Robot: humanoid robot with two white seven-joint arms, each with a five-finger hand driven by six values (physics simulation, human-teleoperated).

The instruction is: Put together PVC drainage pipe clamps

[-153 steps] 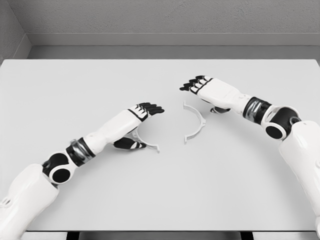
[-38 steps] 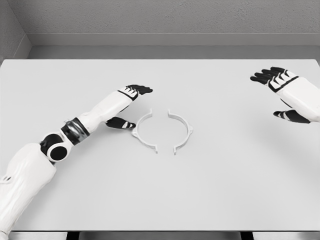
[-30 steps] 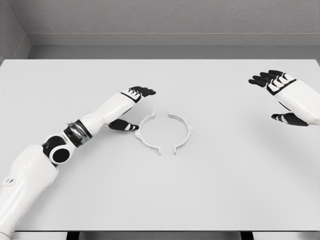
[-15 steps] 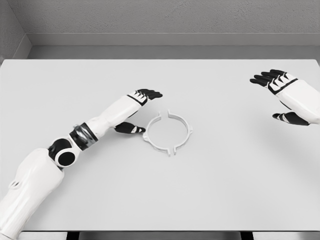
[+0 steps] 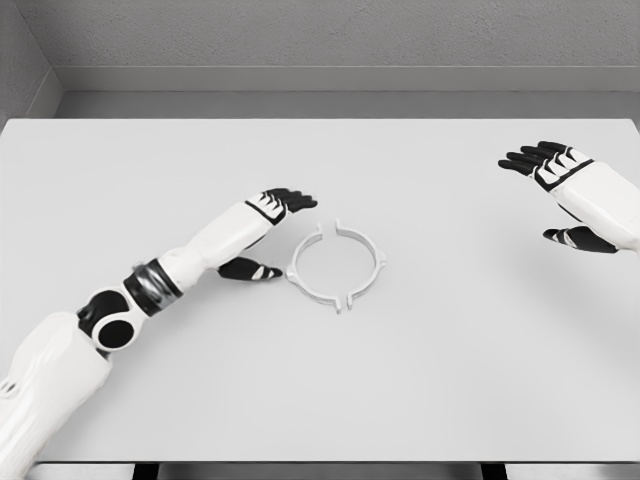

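Clamp halves sit together near the middle of the white table [image 5: 420, 400], forming what reads as a nearly closed ring: the left clamp half [image 5: 301, 268] and the right clamp half [image 5: 372, 262] almost meet at the near tabs and at the far tabs. An open gap shows at both joints, wider at the far tabs, and the tabs are not touching yet. Judged from this layout, the bringing-together step looks mostly done; what remains is a final press to close the joints.

Nearest the camera, the left arm enters from the lower left and reaches toward the ring. The left hand [image 5: 262, 232] lies just beside the left clamp half, fingers relaxed and extended, thumb low near the table, holding nothing; whether the thumb touches the plastic is unclear.

Farther back and at the right edge, the right hand [image 5: 560, 190] hovers well apart from the ring, fingers spread, empty, partly cut off by the frame.

Room is generous: bare tabletop surrounds the ring on every side, the table edges are well away from it, and the grey wall [image 5: 320, 40] stands beyond the far edge. Either hand has a free path in.
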